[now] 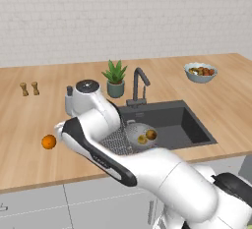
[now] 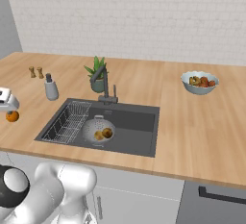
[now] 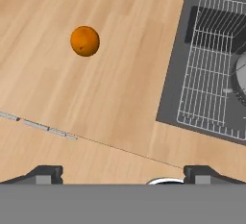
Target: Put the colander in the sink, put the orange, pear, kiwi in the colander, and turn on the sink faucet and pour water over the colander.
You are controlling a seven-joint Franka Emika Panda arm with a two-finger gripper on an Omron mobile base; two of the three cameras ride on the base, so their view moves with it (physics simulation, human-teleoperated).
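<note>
The orange (image 3: 85, 41) lies alone on the bare wooden table (image 1: 29, 159), well apart from the sink (image 2: 139, 122) on its left side; from the hand view it sits up and left of my gripper (image 3: 122, 174), nothing touching it. My gripper hangs over the table edge with jaws spread as wide as they go, holding nothing; its two dark tips stand far apart at the bottom of the hand view. In the right base view the orange (image 2: 12, 116) shows just under my white hand at the far left edge. The colander (image 2: 98, 130) sits in the sink basin, beside the wire rack (image 2: 67, 122), with two fruits inside: a yellowish-green pear (image 2: 98, 135) and a brown kiwi (image 2: 107, 132), side by side. The left base view has my arm covering most of the rack and part of the colander (image 1: 140, 134); the right base view gives both unobstructed. The sink faucet (image 2: 102, 81) stands behind the basin, spout curved over it. Further out: potted plant (image 2: 97, 71), a grey dispenser bottle (image 2: 50, 89), two small shakers (image 1: 29, 88), and a pale blue fruit bowl (image 2: 199, 82) on the right.
</note>
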